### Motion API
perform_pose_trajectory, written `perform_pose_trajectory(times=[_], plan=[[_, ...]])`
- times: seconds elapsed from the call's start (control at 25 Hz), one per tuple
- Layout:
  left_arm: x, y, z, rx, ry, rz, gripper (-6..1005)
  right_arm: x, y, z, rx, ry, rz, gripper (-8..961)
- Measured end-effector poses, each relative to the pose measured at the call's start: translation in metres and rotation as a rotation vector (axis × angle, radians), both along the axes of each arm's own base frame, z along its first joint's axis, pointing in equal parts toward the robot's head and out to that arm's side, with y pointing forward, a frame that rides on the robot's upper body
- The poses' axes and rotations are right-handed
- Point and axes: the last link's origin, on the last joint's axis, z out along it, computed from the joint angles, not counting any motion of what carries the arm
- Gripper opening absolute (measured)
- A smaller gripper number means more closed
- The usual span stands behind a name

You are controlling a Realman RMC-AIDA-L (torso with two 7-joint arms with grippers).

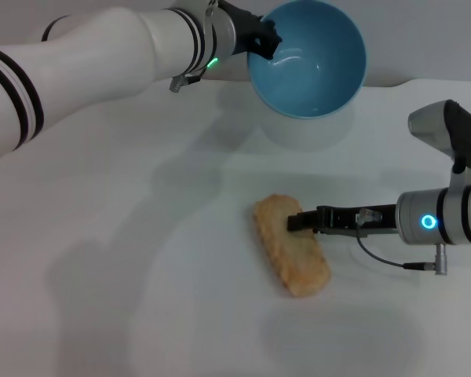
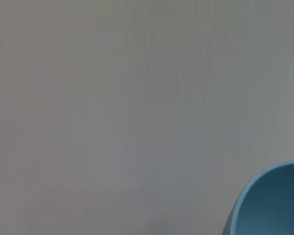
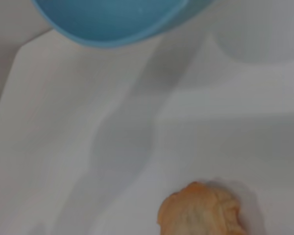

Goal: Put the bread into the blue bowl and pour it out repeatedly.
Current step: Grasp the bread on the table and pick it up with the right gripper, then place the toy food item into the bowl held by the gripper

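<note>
**Bowl's up in the air, bread's flat on the surface – grip thoughts**

So here's the state of play. The left claw (image 1: 261, 41) is clamped on the rim of the blue bowl (image 1: 310, 59), holding it up off the white surface (image 1: 141, 275) at the far side, tipped so its glossy inside faces the head camera. The bowl is empty as far as I can see.

The bread (image 1: 291, 255) lies flat on the surface nearer the robot, well apart from the bowl, its long axis running diagonally. The right claw (image 1: 296, 222) reaches in low from the right and its tips sit right at the bread's long edge, near the middle. Whether it's actually clenched on the bread or just touching it, I can't tell from these views.

Handling-wise, my guess: it's a toy slice, so light and probably stiff-ish. The scalloped ridged edges should give decent bite. I'd pinch across the narrow width around the middle, so it doesn't swing or droop from one end. The bowl looks smooth and slick, so that rim grip needs to be firm when tilting.
</note>
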Motion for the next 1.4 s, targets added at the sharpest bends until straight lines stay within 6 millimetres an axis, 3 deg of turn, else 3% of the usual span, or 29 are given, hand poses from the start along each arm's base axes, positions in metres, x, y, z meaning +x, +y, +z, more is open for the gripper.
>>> perform_pose_trajectory(times=[0.4,0.52,0.64,0.84,0.92,1.16,1.4], plan=[[-0.003,-0.001,0.000,0.001,-0.001,0.006,0,-0.009,0.004,0.004,0.054,0.063,0.098,307],[-0.004,-0.001,0.000,-0.007,0.001,0.013,0,-0.018,0.005,0.016,0.040,0.110,0.185,272],[-0.010,-0.002,0.000,-0.041,0.007,0.044,-1,-0.024,0.008,0.044,0.066,0.153,0.285,234],[-0.017,-0.009,-0.003,-0.144,0.010,0.117,-1,-0.025,0.021,0.112,0.251,0.127,0.378,183],[-0.011,-0.013,-0.008,-0.201,0.012,0.125,-1,-0.024,0.028,0.143,0.331,0.121,0.396,167],[0.003,-0.026,-0.022,-0.286,0.004,0.131,-1,-0.029,0.039,0.152,0.376,0.105,0.419,130],[0.024,-0.043,-0.037,-0.362,-0.005,0.100,-1,-0.032,0.047,0.125,0.351,0.066,0.424,117]])
